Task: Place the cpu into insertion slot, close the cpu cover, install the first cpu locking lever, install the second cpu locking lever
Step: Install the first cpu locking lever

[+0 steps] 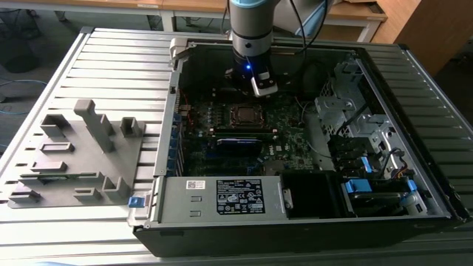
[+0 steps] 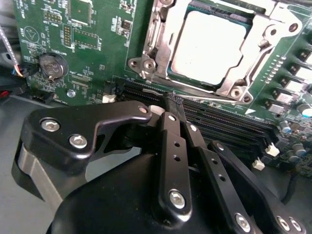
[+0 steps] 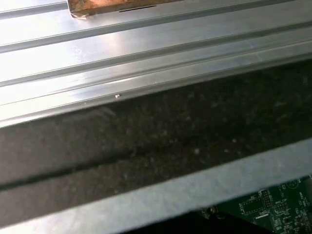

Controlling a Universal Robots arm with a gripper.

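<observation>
In the second wrist view the cpu [image 2: 209, 46] lies flat in the insertion slot [image 2: 146, 63], its pale top showing through the square opening of the cpu cover [image 2: 273, 44]. The silvery cover lies down around the chip. My gripper [image 2: 174, 100] has its black fingers [image 2: 170, 141] pressed together with nothing between them, the tips hovering over the long black memory slots [image 2: 234, 124] just beside the socket. In the exterior view the gripper [image 1: 260, 87] hangs inside the open computer case, slightly behind the insertion slot [image 1: 244, 114].
The case [image 1: 296, 221] lies open on a slatted metal table [image 1: 111, 61]. A grey fixture block [image 1: 81, 155] stands at the exterior view's left. Drive cages with blue clips [image 1: 369, 183] and a power supply [image 1: 221, 197] crowd the case. The green motherboard [image 3: 273, 207] and case wall [image 3: 156, 146] show in the first wrist view.
</observation>
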